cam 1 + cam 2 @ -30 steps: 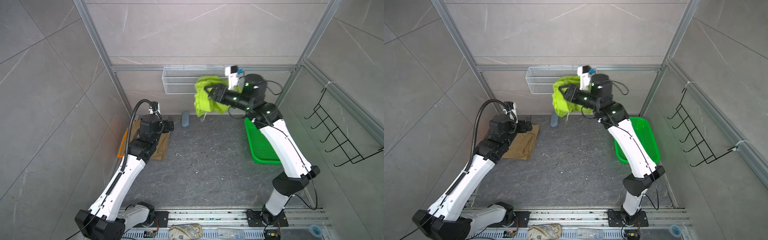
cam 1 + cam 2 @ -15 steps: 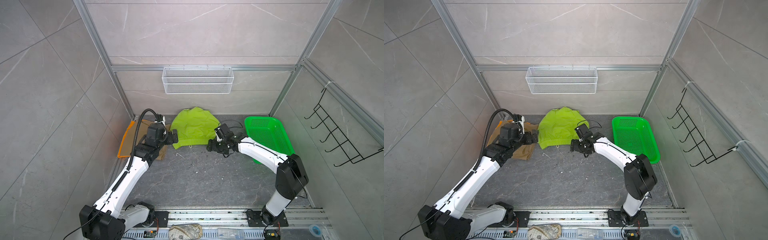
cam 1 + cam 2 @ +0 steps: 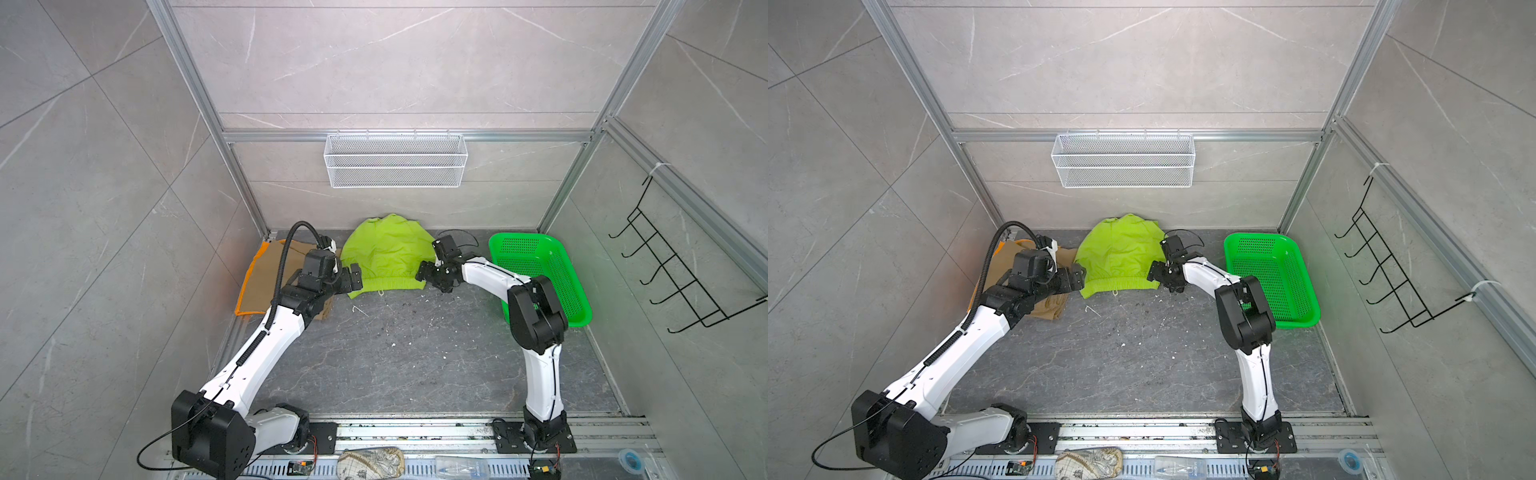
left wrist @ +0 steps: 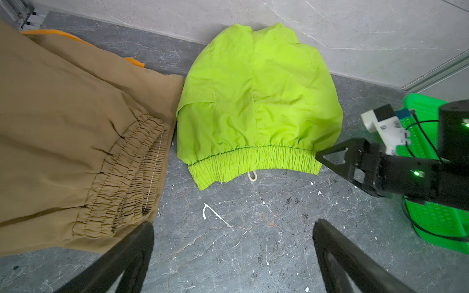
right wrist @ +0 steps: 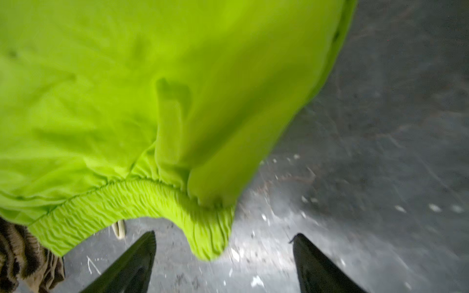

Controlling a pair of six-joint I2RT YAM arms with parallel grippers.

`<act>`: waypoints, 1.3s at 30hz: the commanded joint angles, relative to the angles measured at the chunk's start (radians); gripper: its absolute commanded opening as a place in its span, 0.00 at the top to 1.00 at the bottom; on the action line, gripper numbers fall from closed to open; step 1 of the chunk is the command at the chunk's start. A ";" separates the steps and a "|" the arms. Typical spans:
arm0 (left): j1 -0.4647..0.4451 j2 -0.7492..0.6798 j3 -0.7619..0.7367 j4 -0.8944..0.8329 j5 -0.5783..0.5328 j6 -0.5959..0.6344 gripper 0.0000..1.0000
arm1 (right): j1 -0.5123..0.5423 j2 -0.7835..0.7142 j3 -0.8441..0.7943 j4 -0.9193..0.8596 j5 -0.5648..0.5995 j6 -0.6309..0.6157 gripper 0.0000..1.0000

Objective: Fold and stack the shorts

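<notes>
**Lime shorts spread flat, an open claw at one waistband corner**

The lime shorts (image 3: pixel 386 257) lie spread on the floor just beside the basket (image 3: pixel 524 237), with the waistband (image 4: pixel 253 159) unfolded. This flat lay probably prepares a fold. The tan shorts (image 4: pixel 63 114) lie beyond the lime pair from the basket. They rest on the orange shorts (image 4: pixel 48 32), of which only an edge shows, so the stack seems to be begun. The right gripper (image 5: pixel 223 238) is open, its fingers either side of the waistband corner nearest the basket, not clamping it. The left gripper (image 4: pixel 233 228) is open and empty, near the corner farthest from the basket. Only the right claw is at a corner, too few for a two-handed lift.
</notes>
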 commanded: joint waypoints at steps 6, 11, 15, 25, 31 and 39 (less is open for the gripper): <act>-0.001 -0.003 -0.016 -0.008 0.013 -0.025 0.00 | 0.008 0.154 0.186 0.055 -0.119 0.055 0.46; -0.001 -0.001 -0.018 -0.004 0.011 -0.023 0.00 | 0.009 0.079 0.219 0.111 -0.139 0.062 0.90; -0.001 -0.005 -0.013 -0.004 0.024 -0.023 0.00 | 0.008 -0.062 0.231 0.281 -0.219 0.059 1.00; -0.002 -0.092 -0.070 -0.011 0.025 -0.018 0.00 | -0.048 -0.452 0.289 0.366 -0.191 -0.018 0.93; -0.002 -0.098 -0.097 0.007 0.035 -0.023 0.00 | -0.050 -0.559 0.243 0.205 -0.156 -0.106 0.95; -0.001 -0.109 -0.078 0.012 0.039 -0.045 0.00 | 0.060 -0.425 0.344 -0.021 -0.117 -0.175 0.96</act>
